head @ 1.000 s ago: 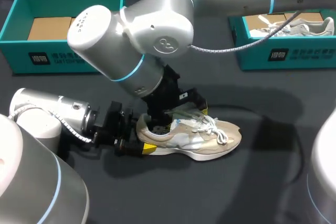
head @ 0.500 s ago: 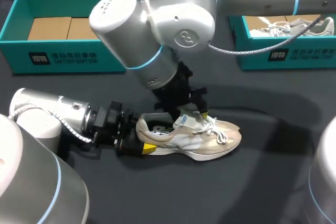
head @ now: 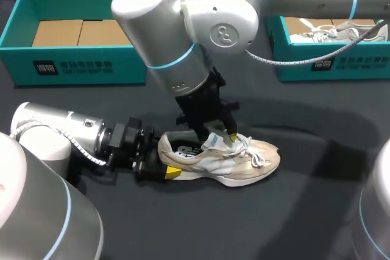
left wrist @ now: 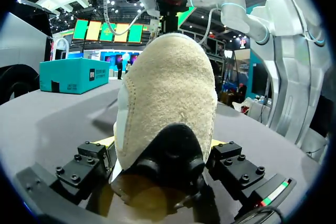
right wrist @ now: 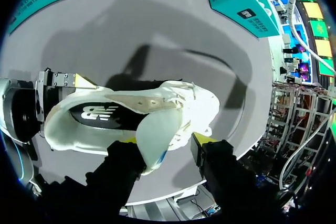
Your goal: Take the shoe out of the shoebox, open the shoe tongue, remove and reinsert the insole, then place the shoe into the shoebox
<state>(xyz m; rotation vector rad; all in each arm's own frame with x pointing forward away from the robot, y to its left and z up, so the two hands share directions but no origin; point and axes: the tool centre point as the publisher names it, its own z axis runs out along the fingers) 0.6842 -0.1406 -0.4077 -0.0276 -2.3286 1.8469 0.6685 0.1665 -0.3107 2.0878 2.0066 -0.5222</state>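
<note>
A beige and white shoe lies on its sole on the dark table, toe pointing right. My left gripper comes in low from the left and is shut on its heel. In the left wrist view the suede heel fills the gap between both fingers. My right gripper points down over the shoe's opening. In the right wrist view the raised tongue stands between its fingers. One finger lies against it and the other stands a little off, so the right gripper is open. The black insole shows inside.
A teal shoebox with cardboard in it stands at the back left. A second teal box at the back right holds another shoe. My right arm's big elbow hangs over the table's middle.
My right gripper has stayed at the shoe's tongue, and its fingers have drawn closer together around it. The left gripper and the shoe have stayed put.
</note>
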